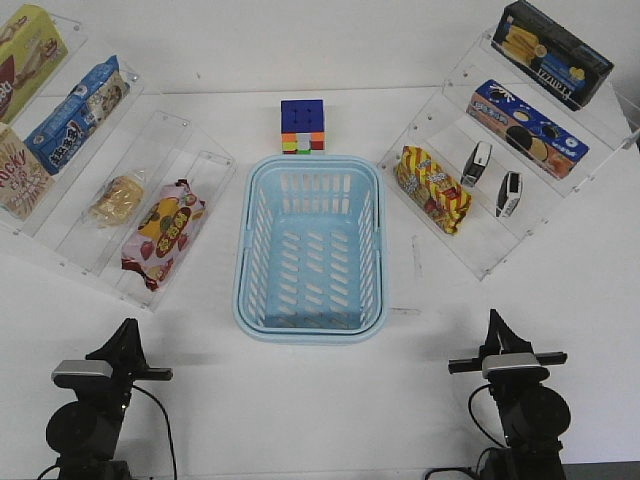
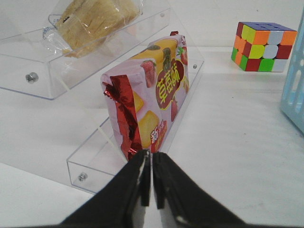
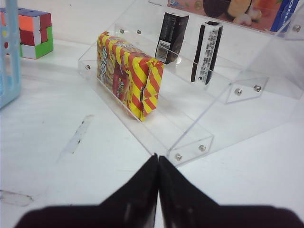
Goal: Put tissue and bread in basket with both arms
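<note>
White table (image 1: 320, 420): cube (image 1: 302, 127) behind basket (image 1: 311, 325).

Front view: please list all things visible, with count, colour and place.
basket: 1, light blue, table centre, nothing inside
cube: 1, multicoloured, behind basket
bread: 1, golden, left shelf
strawberry packet: 1, red-pink, left shelf, front step
tissue packs: 2, black-white, right shelf
striped packet: 1, yellow-red, right shelf, front step
snack boxes: 5, three on left shelf, two on right shelf
shelves: 2, clear, either side of basket
left gripper: black, shut, holding nothing
right gripper: black, shut, holding nothing
</note>
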Tool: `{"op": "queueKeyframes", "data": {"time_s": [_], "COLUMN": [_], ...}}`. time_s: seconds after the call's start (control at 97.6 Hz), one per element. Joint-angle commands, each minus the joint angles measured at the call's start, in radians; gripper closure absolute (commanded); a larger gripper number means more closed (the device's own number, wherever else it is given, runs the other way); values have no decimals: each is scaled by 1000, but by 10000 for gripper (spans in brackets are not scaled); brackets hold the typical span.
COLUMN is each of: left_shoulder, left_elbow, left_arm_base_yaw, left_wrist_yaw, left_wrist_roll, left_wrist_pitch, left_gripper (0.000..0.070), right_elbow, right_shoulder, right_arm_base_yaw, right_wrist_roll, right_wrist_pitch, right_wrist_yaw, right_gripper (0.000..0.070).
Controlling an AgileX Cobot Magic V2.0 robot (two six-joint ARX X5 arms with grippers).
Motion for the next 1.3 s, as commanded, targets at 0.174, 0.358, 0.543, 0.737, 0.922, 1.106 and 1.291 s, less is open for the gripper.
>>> {"op": "queueKeyframes", "data": {"time_s": [0.174, 0.358, 0.543, 0.737, 0.922, 1.106, 1.291], "left_shoulder": [-2, -2, -2, -2, -2, -2, -2], "left_elbow": [-20, -20, -20, -20, -20, -20, -20], "left_arm_base_yaw": [1, 1, 1, 1, 1, 1, 1], "left_wrist_yaw": [1, 1, 1, 0, 1, 0, 0], "left_wrist_roll": [-2, -2, -2, -2, -2, -2, -2], "left_wrist_pitch": [15, 15, 15, 15, 15, 15, 15], "left_gripper": [697, 698, 697, 697, 697, 697, 697], "right_elbow": [-2, -2, -2, -2, -2, 71, 285], "right_shoulder": [-1, -1, -1, -1, -1, 6, 217], "right_arm_base_yaw": [0, 0, 0, 0, 0, 0, -2], "right_wrist_roll": [10, 10, -16, 16, 239, 541, 541], "right_wrist_pitch": [13, 13, 13, 13, 30, -4, -89], "right_wrist_yaw": [3, 3, 4, -3, -25, 5, 83], "right_gripper": [699, 699, 699, 699, 699, 700, 700]}}
